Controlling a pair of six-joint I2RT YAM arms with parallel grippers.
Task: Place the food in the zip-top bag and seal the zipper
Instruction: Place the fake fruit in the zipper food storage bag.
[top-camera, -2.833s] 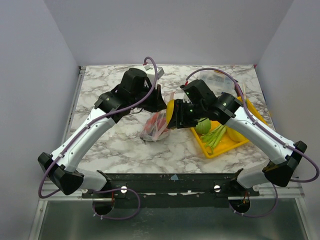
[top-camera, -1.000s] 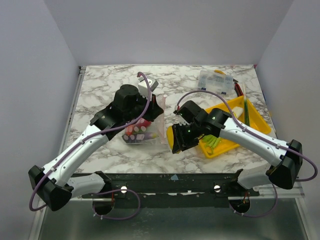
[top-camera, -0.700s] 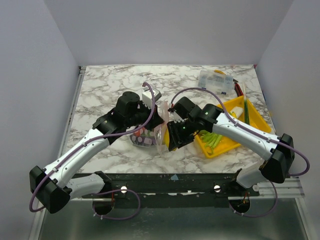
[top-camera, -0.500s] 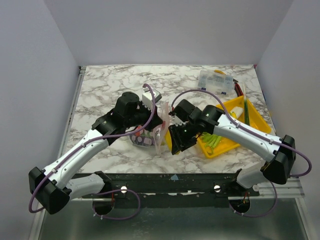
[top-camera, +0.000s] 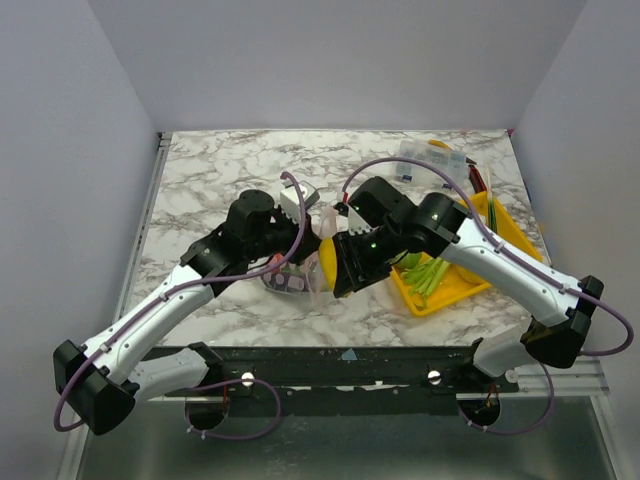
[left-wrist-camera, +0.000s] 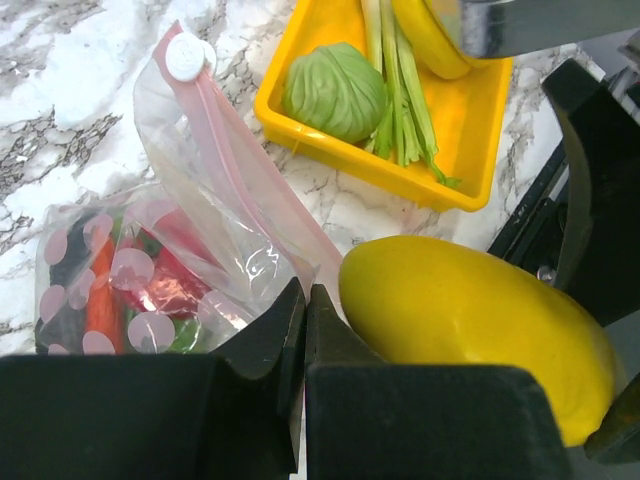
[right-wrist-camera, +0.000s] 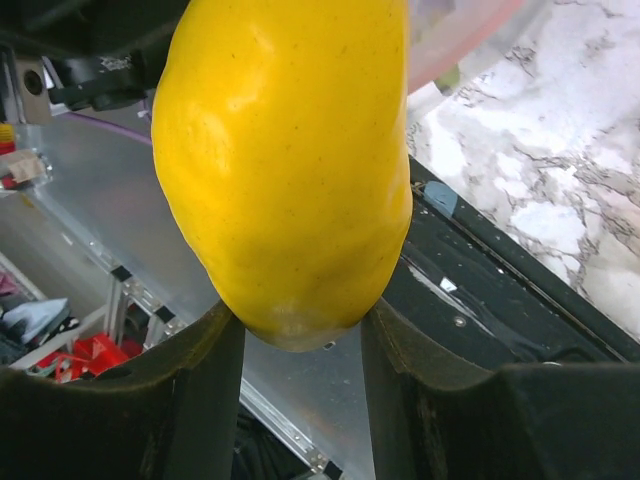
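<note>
Yellow fruit (right-wrist-camera: 285, 160) is pinched in the right pincer (right-wrist-camera: 297, 320), just beside the open mouth of the bag (left-wrist-camera: 215, 215) at mid-desk. The left pincer (left-wrist-camera: 305, 300) nips the bag's edge with fingers pressed together. Red, orange and green food already lies inside. A cabbage (left-wrist-camera: 335, 90) and green stalks (left-wrist-camera: 400, 90) wait in the tray (left-wrist-camera: 480, 130), and the pink zipper (left-wrist-camera: 250, 170) is unsealed. White-grey marble desk (top-camera: 220, 170), plain pale walls (top-camera: 330, 60).
</note>
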